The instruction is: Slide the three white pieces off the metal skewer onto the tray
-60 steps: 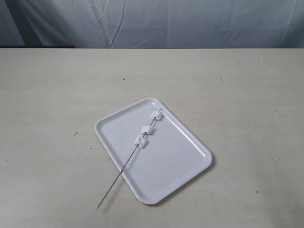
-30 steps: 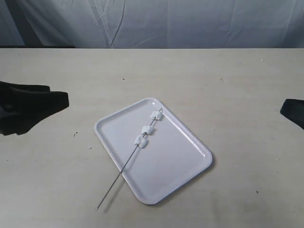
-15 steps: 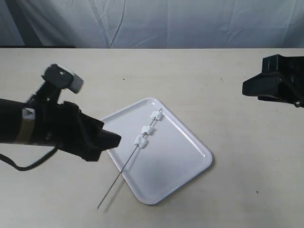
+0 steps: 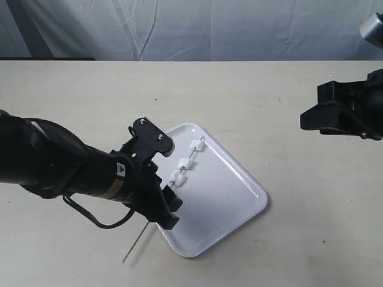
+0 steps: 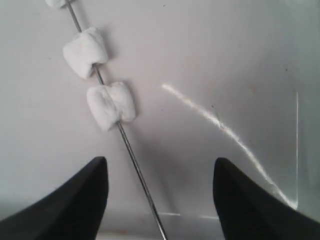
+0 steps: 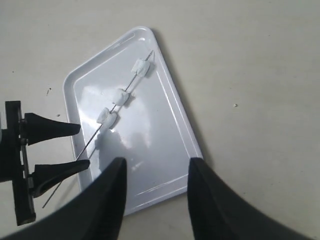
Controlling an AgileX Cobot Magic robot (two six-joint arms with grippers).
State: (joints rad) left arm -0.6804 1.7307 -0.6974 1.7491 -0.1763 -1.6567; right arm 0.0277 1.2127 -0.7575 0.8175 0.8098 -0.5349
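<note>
Now left fingers [image 5: 75, 200], newly over the tray [image 4: 230, 200], spread astride the metal skewer [image 5: 132, 155]; right fingers [image 6: 107, 200] apart.

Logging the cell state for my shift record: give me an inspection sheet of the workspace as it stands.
Surface: beige table, a few dark specks.
Job's things: white tray lies on the table; metal skewer lies across it, one end past the rim; three white pieces threaded on it, over the tray.
Clutter: nothing seen.
Grippers: left gripper open, straddling the skewer's bare shaft; right gripper open, well apart from the tray.
Cables: black cable loops under the left arm.
Surroundings: wrinkled pale cloth backdrop.
</note>
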